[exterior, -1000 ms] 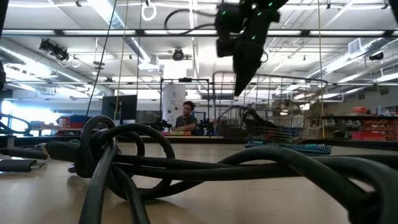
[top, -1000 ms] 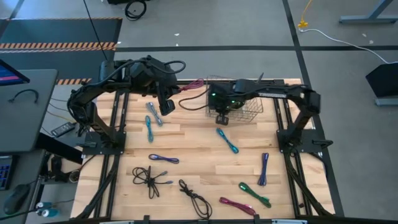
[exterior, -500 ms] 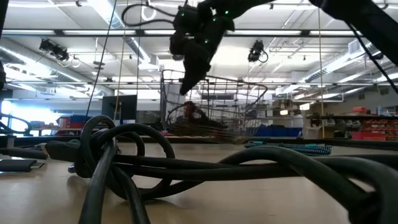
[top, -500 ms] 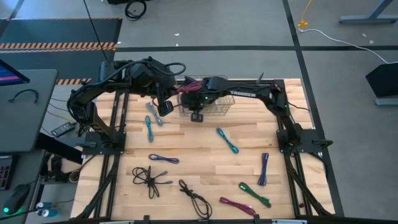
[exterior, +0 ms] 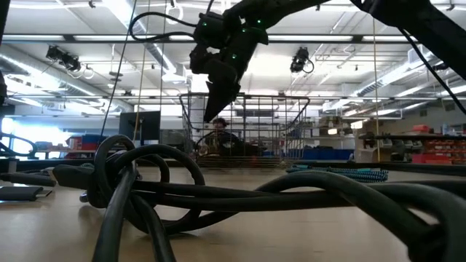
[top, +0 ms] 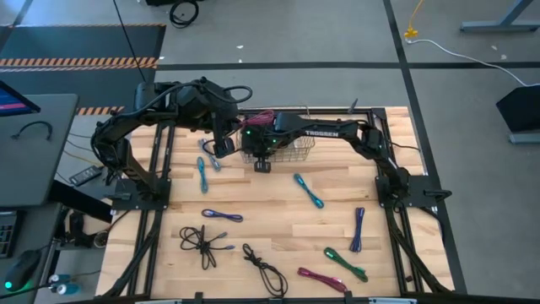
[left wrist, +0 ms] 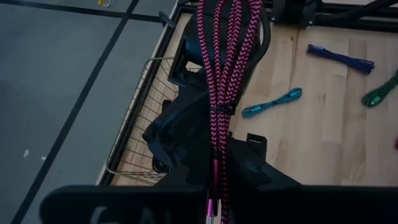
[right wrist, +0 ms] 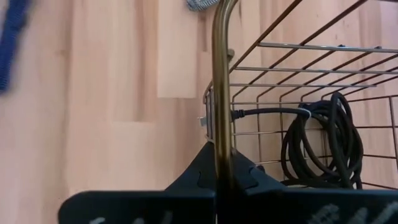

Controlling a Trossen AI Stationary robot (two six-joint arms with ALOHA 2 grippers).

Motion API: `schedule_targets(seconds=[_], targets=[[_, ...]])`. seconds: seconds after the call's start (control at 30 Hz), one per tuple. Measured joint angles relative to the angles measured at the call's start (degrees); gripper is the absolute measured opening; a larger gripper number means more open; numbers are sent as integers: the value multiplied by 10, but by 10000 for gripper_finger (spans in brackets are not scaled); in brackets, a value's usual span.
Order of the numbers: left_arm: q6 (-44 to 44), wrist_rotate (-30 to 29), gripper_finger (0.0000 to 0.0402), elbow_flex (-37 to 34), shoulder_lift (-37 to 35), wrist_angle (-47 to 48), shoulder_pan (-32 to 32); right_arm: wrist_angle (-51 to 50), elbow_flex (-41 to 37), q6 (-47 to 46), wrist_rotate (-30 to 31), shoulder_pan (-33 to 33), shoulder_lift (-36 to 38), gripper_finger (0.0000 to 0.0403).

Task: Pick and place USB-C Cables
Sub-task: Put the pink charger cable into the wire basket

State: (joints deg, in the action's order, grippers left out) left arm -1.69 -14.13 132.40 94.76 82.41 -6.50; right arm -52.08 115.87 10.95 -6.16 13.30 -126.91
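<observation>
- Magenta cable [left wrist: 225, 68] hangs pinched in your left gripper [top: 225, 145] — positioned beside the wire basket [top: 295, 150] for dropping.
- Right gripper [right wrist: 217, 186] clamps the basket's rim, moving it toward the left gripper.

The table [top: 278, 211] is evenly and brightly lit from above in the high view, and only soft, short shadows are cast under the arms. In the low view, glare is given off by long ceiling light strips [exterior: 138, 33], so the arm is reduced to a dark silhouette, and the near black cables [exterior: 167, 193] are blurred by closeness. In the left wrist view, the magenta cable [left wrist: 225, 68] is sharp, while the near dark fingers are out of focus. In the right wrist view, a blue shape [right wrist: 12, 37] at the edge is smeared, and a bright sheen is carried by the wire basket [right wrist: 298, 81] rim.
</observation>
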Motion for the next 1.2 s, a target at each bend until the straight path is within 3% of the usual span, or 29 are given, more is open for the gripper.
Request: schedule_targets(seconds=[0.93,1.2], targets=[[-6,0,32,0,0,2,0,90,-83,-35,23,-29,-3,3],[-6,0,32,0,0,2,0,104,-92,-52,58,-57,-4,4]])
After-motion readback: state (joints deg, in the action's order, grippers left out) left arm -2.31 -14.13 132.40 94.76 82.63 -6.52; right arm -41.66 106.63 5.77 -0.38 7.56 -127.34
